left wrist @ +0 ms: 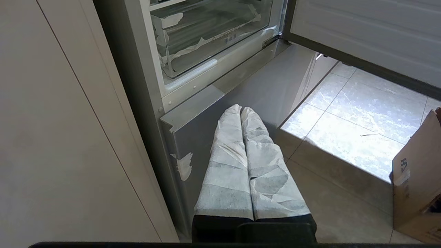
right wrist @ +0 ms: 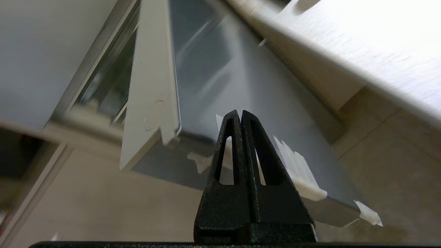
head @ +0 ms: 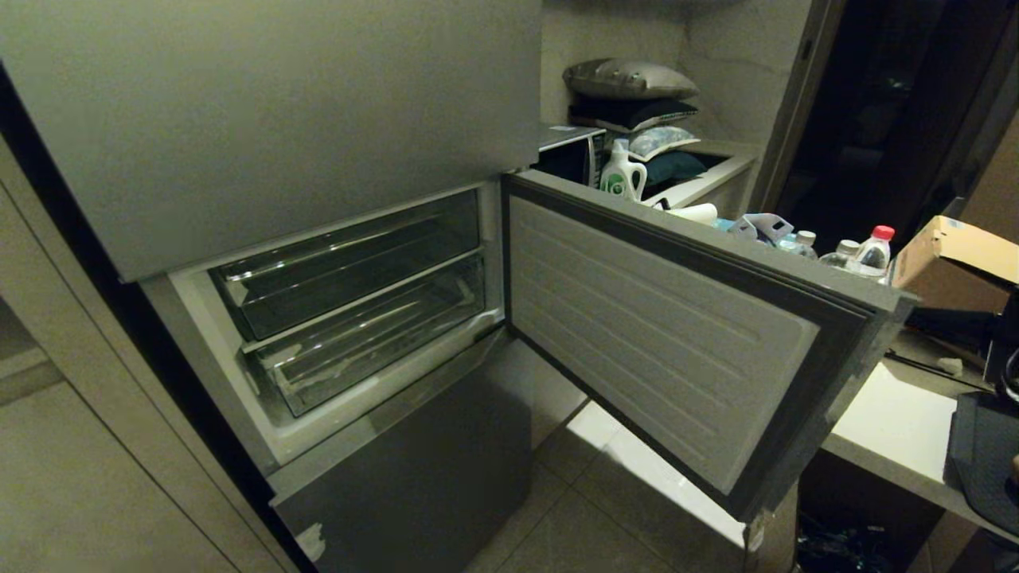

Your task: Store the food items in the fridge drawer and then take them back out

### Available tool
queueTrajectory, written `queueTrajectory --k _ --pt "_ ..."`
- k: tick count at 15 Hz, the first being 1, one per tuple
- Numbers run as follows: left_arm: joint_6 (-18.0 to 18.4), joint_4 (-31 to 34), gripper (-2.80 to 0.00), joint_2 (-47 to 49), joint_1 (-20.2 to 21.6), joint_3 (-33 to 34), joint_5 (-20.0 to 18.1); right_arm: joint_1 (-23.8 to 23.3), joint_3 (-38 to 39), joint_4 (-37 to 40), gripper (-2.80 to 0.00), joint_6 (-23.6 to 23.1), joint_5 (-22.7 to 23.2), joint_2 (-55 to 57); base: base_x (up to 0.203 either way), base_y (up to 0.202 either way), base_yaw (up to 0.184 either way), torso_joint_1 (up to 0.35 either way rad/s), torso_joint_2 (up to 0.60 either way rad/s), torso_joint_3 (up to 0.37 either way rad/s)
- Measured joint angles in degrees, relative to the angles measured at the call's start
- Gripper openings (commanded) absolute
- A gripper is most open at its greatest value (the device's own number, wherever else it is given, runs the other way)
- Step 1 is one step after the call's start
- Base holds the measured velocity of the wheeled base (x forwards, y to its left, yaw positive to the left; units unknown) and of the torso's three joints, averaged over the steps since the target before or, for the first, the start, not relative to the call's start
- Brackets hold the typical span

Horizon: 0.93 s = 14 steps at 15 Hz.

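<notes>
Dim head view; right wrist view blurred, glaring.

- I can't see my left arm from the head camera.
- My right wrist view is motion-blurred; the fridge door edge smears.
- The fridge drawer sits behind a reflective front; I can't tell its contents.
- The cardboard box is cut off at the frame edge.
</notes>
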Motion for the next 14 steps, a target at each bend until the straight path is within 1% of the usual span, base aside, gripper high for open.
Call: queueTrajectory --k 4,11,12,14 --pt "0.0 0.0 -2.8 0.0 0.0 0.0 0.0 6.0 3.0 0.0 -2.8 0.0 -0.1 -3.4 0.0 0.0 0.0 0.0 0.0 0.0" --pt "0.0 0.0 -2.8 0.0 0.0 0.0 0.0 16.9 3.1 -0.2 -2.8 0.0 -0.7 -3.2 0.0 0.0 0.0 0.0 0.0 0.0" --pt "0.0 0.0 -2.8 0.0 0.0 0.0 0.0 18.8 2.8 -0.3 -2.8 0.0 -1.4 -2.8 0.0 0.0 0.0 0.0 0.0 0.0" --pt "0.0 0.0 -2.8 0.0 0.0 0.0 0.0 22.8 1.8 -0.4 -2.8 0.0 -4.7 -1.2 0.0 0.0 0.0 0.0 0.0 0.0"
